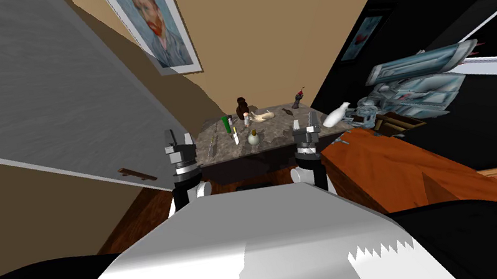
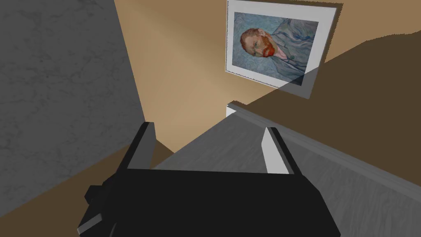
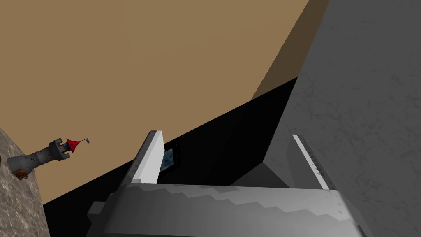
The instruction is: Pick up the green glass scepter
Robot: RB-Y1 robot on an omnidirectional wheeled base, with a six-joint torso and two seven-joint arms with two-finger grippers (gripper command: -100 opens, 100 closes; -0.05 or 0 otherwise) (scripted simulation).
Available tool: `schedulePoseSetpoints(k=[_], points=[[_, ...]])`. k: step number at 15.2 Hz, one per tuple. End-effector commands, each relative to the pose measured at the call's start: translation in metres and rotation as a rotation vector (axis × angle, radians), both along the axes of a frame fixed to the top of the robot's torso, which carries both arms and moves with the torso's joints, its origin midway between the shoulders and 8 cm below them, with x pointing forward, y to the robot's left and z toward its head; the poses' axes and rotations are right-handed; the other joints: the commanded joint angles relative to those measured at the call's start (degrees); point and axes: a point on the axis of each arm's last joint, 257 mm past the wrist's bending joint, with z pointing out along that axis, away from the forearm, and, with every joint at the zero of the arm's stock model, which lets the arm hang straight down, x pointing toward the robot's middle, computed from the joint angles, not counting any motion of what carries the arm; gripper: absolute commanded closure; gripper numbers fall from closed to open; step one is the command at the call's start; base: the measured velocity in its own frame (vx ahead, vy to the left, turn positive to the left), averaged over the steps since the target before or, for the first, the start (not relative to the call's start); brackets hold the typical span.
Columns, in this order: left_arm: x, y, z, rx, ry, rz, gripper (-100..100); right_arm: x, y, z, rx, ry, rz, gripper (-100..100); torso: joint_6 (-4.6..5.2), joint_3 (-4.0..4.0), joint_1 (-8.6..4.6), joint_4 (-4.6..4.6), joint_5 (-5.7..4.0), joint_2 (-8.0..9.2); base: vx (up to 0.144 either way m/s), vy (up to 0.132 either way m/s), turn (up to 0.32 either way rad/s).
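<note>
Your green scepter (image 1: 226, 124) is a short, smooth rod standing nearly upright on the mottled brown-grey, stone-patterned tabletop (image 1: 276, 140), toward its far left corner. A dark brown, rounded figurine (image 1: 242, 107) stands near it at the far edge. A small pale pear-shaped bottle (image 1: 253, 138) sits closer to the middle of the near edge, well apart from the scepter. At the far right corner is a little grey castle tower (image 3: 45, 156) with battlements and a red pointed roof. Your left gripper (image 2: 207, 148) hangs by the near left corner with its thin blade fingers spread wide and nothing between them. Your right gripper (image 3: 228, 158) sits by the near right corner, its fingers likewise apart and empty. Neither gripper touches the scepter.
</note>
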Motion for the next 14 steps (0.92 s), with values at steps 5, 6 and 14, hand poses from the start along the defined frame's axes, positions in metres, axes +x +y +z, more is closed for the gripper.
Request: schedulePoseSetpoints(k=[5,6,14], points=[[0.016,-0.007,-0.019,0.129,0.066,-0.012,-100,0.000,0.000,0.000,0.000,0.000,0.000,0,0.01,-0.02,-0.07,-0.01,-0.01,-0.04,0.007,-0.019,-0.037],[0.020,-0.007,-0.025,0.157,0.084,-0.007,-100,0.000,0.000,0.000,0.000,0.000,0.000,0,0.01,-0.03,-0.09,-0.01,-0.02,-0.05,0.016,-0.039,-0.057],[0.065,0.015,-0.086,0.395,0.258,0.091,-100,0.000,0.000,0.000,0.000,0.000,0.000,0,0.03,-0.10,-0.29,-0.04,-0.05,-0.17,0.026,-0.063,-0.090]])
